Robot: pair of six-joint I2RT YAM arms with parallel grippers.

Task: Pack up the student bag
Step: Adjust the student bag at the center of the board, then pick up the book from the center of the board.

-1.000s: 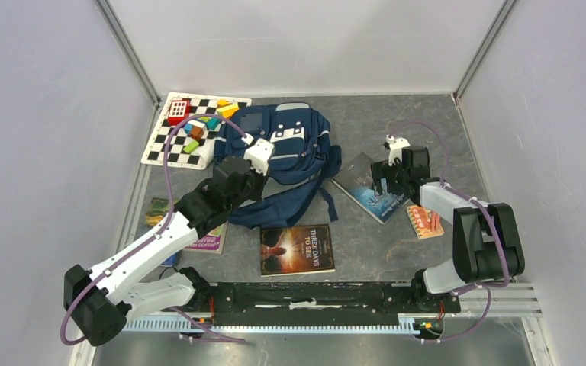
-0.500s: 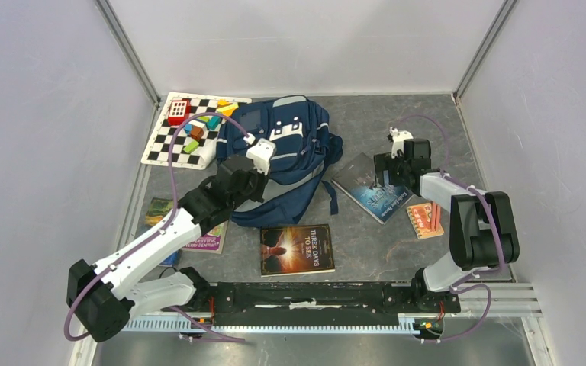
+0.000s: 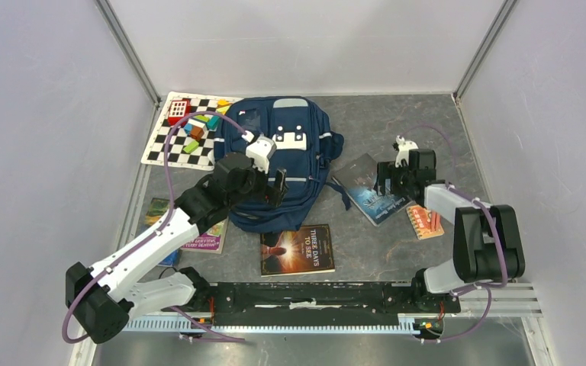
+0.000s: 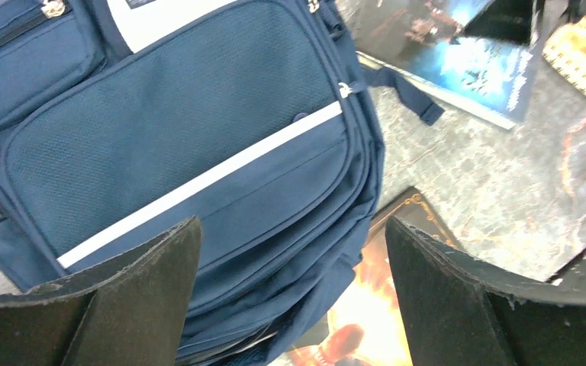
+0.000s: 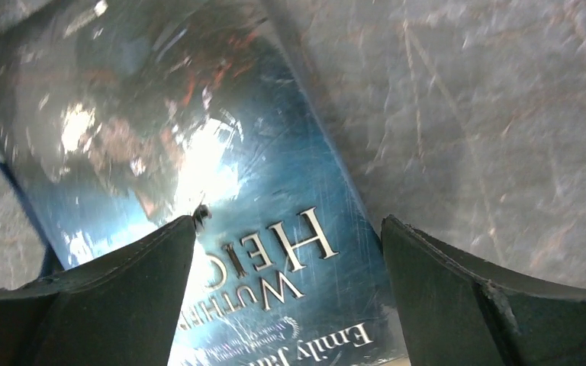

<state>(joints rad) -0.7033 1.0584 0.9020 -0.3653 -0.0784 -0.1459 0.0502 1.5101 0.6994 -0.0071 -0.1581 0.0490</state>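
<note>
top view: the student bag lies flat, front pockets up, toward 12 o'clock of the table, with its top at 12 and its bottom edge at 6. the left gripper hangs over the bag's lower front pocket, near its 7 o'clock corner, jaws spread wide and holding nothing. the right gripper stands at 3 o'clock of the bag, apart from it, over a blue book; its jaws are likewise wide and empty. only this view shows the checkerboard at 10 o'clock of the bag.

left wrist view: the two fingers frame the bag's mesh pocket and grey stripe; whether they touch the fabric cannot be told. this view shows the bag's bottom edge hiding a corner of an orange-covered book, and a dark strap reaching toward the blue book.

right wrist view: only here does the blue book's title read "wuthering heights", lying between the spread fingers.
</note>
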